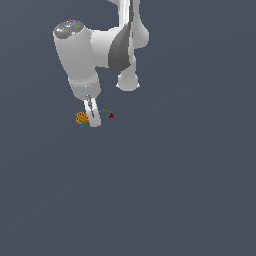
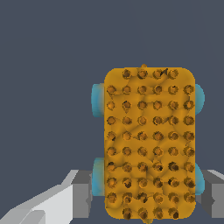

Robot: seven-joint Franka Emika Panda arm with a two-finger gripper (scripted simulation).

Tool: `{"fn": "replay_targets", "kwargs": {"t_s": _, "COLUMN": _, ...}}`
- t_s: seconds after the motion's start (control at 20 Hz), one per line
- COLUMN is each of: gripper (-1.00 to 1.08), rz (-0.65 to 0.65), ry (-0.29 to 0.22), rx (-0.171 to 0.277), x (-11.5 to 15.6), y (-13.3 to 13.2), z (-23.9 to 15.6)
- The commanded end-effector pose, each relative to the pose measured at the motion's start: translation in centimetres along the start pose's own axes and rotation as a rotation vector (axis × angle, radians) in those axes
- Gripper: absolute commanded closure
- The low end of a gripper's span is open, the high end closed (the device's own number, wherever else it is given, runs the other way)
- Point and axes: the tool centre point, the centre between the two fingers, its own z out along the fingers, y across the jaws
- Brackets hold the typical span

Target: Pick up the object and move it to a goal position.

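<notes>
Down at the dark grey table (image 1: 175, 190), white two-fingered hand (image 1: 90, 119) just at 3 o'clock of the orange-yellow studded blocky object (image 1: 81, 118), apparently touching it. In the wrist view, same object (image 2: 148, 144) between the grey fingertips (image 2: 81, 192), teal bits at its sides. Open, straddling the object; contact unclear. Far finger hidden in the exterior view. Small dark red speck (image 1: 111, 115) nearby at 3 o'clock.

The gripper (image 1: 93, 119) straddles the object (image 1: 82, 118), 1 finger (image 2: 65, 199) on each side. A red speck (image 1: 111, 115) lies near; bare floor (image 1: 175, 190) surrounds them.
</notes>
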Motion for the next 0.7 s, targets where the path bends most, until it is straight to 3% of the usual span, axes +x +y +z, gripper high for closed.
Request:
{"fn": "replay_targets", "kwargs": {"t_s": 0.0, "gripper": 1.08, "rz": 0.0, "ry": 0.001, "rx": -0.001, "x": 0.8, "y": 0.7, "z": -2.9}}
{"fn": "replay_targets", "kwargs": {"t_s": 0.65, "gripper": 1.08, "rz": -0.002, "ry": 0.002, "rx": -0.001, "x": 4.2, "y": 3.1, "z": -15.4}}
